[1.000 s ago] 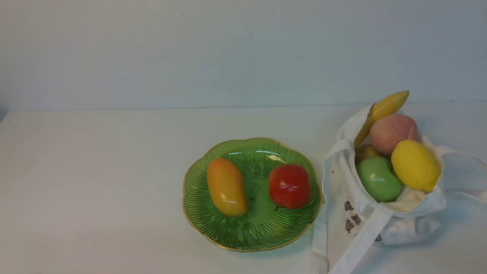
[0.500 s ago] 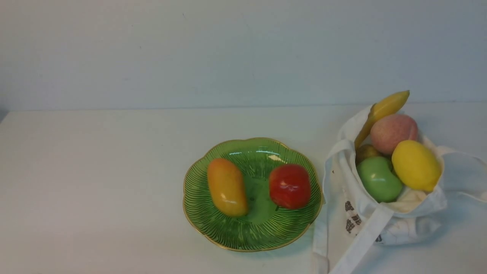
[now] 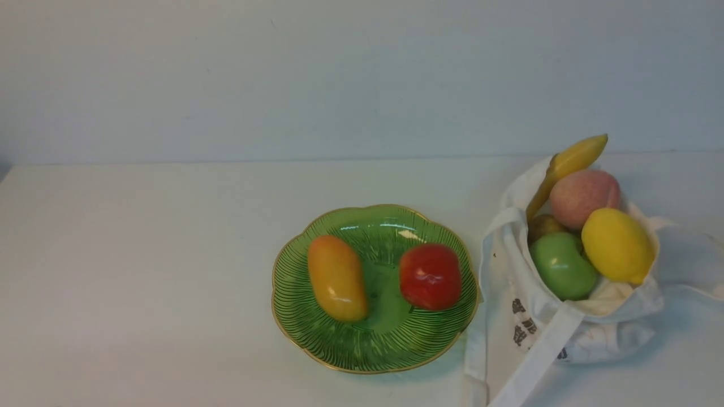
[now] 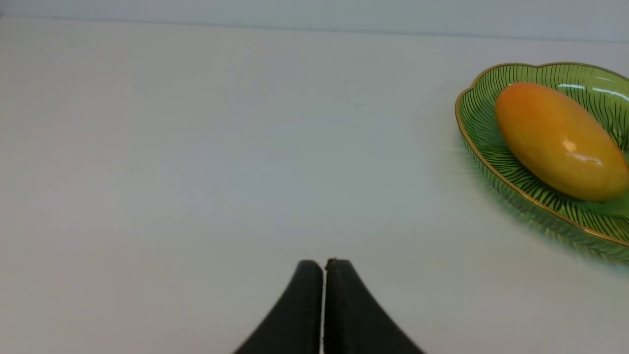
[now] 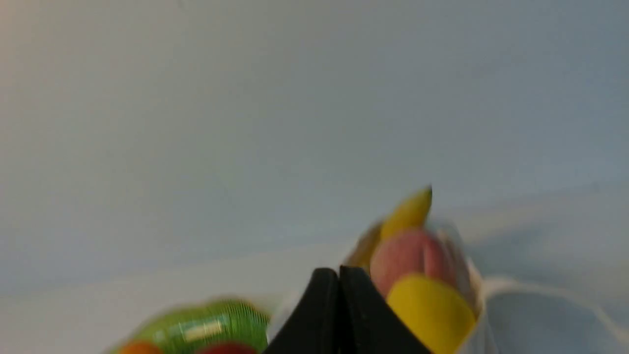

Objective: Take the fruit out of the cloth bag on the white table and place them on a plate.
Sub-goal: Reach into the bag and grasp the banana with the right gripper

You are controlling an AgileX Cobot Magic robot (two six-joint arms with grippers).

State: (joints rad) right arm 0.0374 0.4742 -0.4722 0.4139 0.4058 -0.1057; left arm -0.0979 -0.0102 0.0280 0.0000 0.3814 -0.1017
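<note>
The white cloth bag (image 3: 571, 316) lies at the right of the white table (image 3: 141, 254). It holds a banana (image 3: 571, 161), a pink peach (image 3: 582, 195), a yellow lemon (image 3: 616, 244), a green apple (image 3: 561, 265) and a small olive-brown fruit (image 3: 544, 224). The green plate (image 3: 367, 353) at the centre holds an orange mango-like fruit (image 3: 336, 278) and a red fruit (image 3: 430, 276). Neither gripper shows in the front view. My left gripper (image 4: 323, 263) is shut and empty over bare table, left of the plate (image 4: 479, 142). My right gripper (image 5: 339, 270) is shut and empty, short of the bag's fruit (image 5: 432, 309).
A pale wall stands behind the table's far edge. A bag strap (image 3: 534, 362) trails toward the front edge beside the plate. The table's left half (image 3: 113, 294) is bare.
The bag and its fruit shift very slightly between frames; the plate and its fruits stay put. No gripper enters the front view.
</note>
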